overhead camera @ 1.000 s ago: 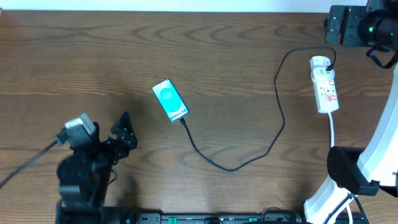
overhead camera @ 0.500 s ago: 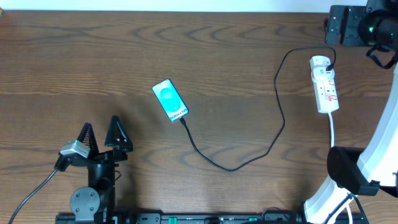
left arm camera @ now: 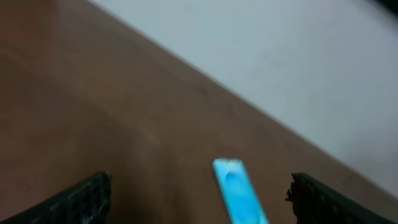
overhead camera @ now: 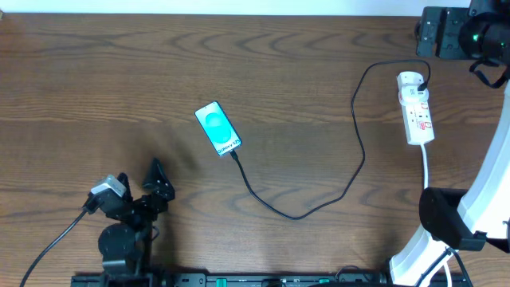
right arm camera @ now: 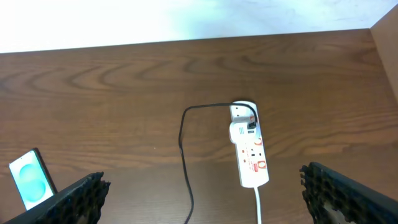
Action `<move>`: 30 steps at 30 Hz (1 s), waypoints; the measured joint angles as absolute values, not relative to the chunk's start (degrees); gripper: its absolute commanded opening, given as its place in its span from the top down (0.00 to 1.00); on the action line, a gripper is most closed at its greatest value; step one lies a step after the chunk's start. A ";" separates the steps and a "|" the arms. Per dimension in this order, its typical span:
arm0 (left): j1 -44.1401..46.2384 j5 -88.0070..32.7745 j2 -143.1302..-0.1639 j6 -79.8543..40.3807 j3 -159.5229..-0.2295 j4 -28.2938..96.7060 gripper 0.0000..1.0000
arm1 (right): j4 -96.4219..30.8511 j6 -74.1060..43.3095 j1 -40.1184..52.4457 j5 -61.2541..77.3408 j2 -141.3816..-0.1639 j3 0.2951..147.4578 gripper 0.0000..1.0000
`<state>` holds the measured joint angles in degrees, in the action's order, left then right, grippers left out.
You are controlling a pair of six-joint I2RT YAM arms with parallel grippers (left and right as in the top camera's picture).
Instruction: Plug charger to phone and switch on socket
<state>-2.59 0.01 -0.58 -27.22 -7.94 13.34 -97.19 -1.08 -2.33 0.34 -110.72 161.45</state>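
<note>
Phone (overhead camera: 217,127), a small flat handset with a teal-blue screen, lies left of centre on the dark brown wooden surface (overhead camera: 96,80). The tip of the thin black charger (overhead camera: 363,155) touches the phone's near end. Its black plug sits in the narrow white socket (overhead camera: 416,110) at the right. The left pincer (left arm camera: 199,179) gapes wide and empty, and so does the right pincer (right arm camera: 202,175).

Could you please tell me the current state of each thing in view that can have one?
phone: lying flat, screen up and lit.
charger: plug in the socket; tip at the phone's lower end, seemingly inserted.
socket: charger plugged into its far end; switch position too small to tell.
left gripper: jaws open, empty.
right gripper: jaws open, empty.
</note>
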 measured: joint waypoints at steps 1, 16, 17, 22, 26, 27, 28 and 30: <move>-2.59 -0.01 -0.58 -27.22 -7.94 14.59 0.08 | -97.17 -1.08 -2.33 0.34 -110.72 161.45 0.01; -2.59 -0.01 -0.58 -28.29 -8.34 25.67 0.08 | -97.17 -1.08 -2.33 0.34 -110.72 161.45 0.01; -2.59 -0.01 -0.58 -28.34 -8.34 25.71 0.08 | -97.17 -1.08 -2.33 0.34 -110.72 161.45 0.01; -2.59 -0.01 -0.58 -28.27 -8.34 25.74 0.08 | -97.17 -1.08 -2.33 0.34 -110.72 161.45 0.01; -2.59 -0.03 -0.58 -26.59 -8.34 25.76 0.08 | -97.17 -1.08 -2.33 0.34 -110.72 161.45 0.01; -2.59 -0.05 -0.58 -25.61 -8.34 25.76 0.08 | -97.17 -1.08 -2.33 0.34 -110.72 161.45 0.01; -2.59 -0.10 -0.58 -24.75 -8.34 25.76 0.08 | -97.17 -1.08 -2.33 0.36 -110.72 161.45 0.01; -2.59 -0.54 -0.58 -22.09 -8.34 25.78 0.08 | -97.17 -1.08 -2.33 0.34 -110.72 161.45 0.01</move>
<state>-2.59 -0.54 -0.58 -22.09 -8.34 25.78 -97.17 -1.08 -2.33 0.34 -110.72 161.45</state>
